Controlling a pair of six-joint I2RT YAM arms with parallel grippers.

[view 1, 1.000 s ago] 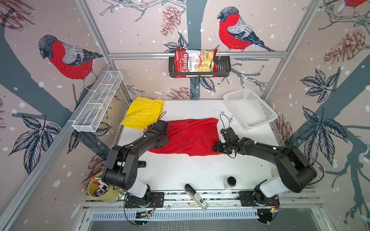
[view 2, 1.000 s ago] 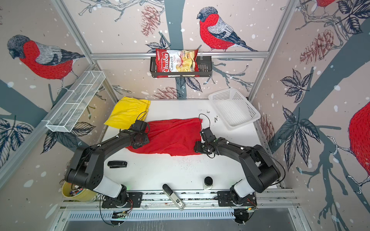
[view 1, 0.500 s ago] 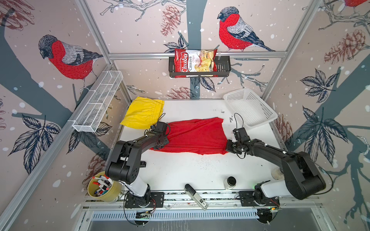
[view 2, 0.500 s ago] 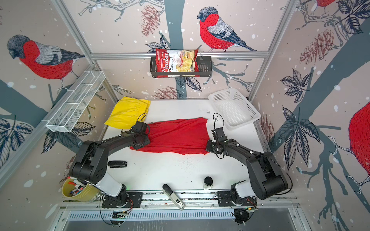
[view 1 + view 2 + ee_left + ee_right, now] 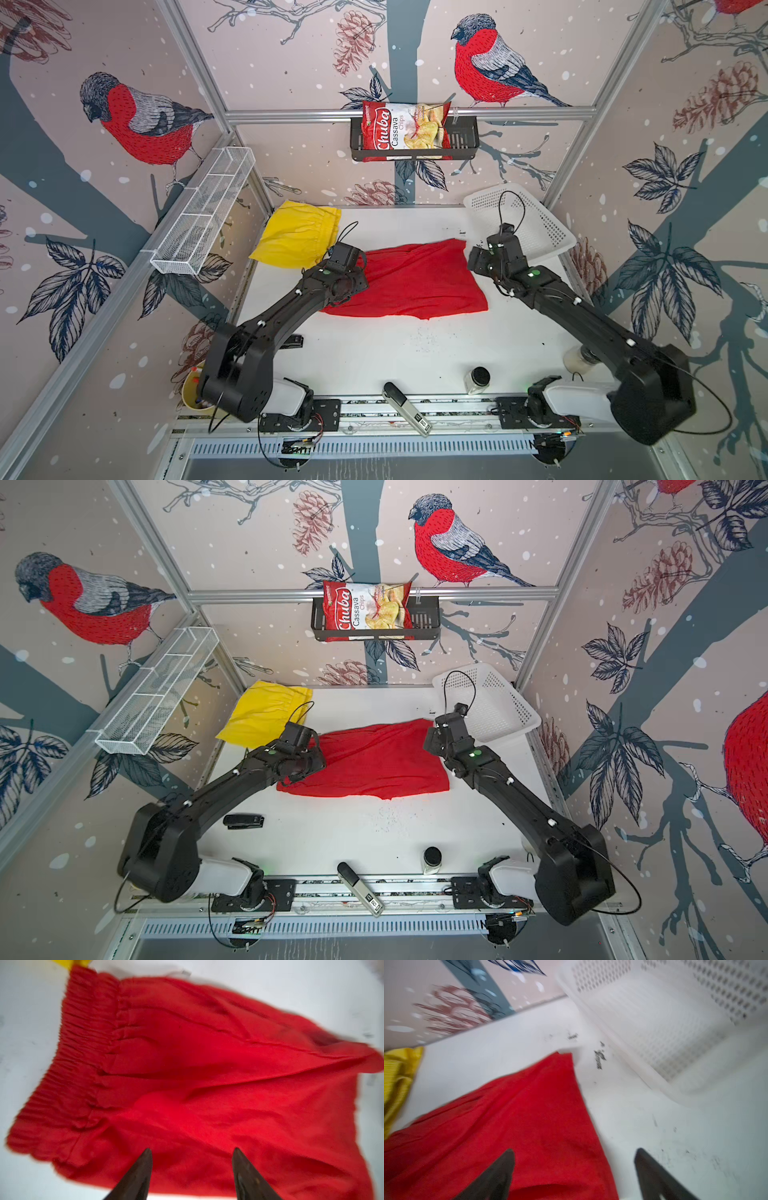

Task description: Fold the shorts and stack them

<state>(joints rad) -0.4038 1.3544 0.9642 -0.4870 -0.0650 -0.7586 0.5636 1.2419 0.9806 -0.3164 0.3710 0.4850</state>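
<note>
Two pairs of shorts are lying on the white desk (image 5: 374, 357). The red shorts (image 5: 409, 282) are being seen spread flat at the middle, with the gathered waistband toward the left arm. The yellow shorts (image 5: 297, 239) are lying folded flat at the far left corner, just beside them. The left fingers (image 5: 141, 1172) are being held apart above the red fabric, gripping nothing. The right fingers (image 5: 500, 1172) are being held wide apart and empty at the hem, one above fabric and one above bare desk, near the white basket (image 5: 540, 237).
</note>
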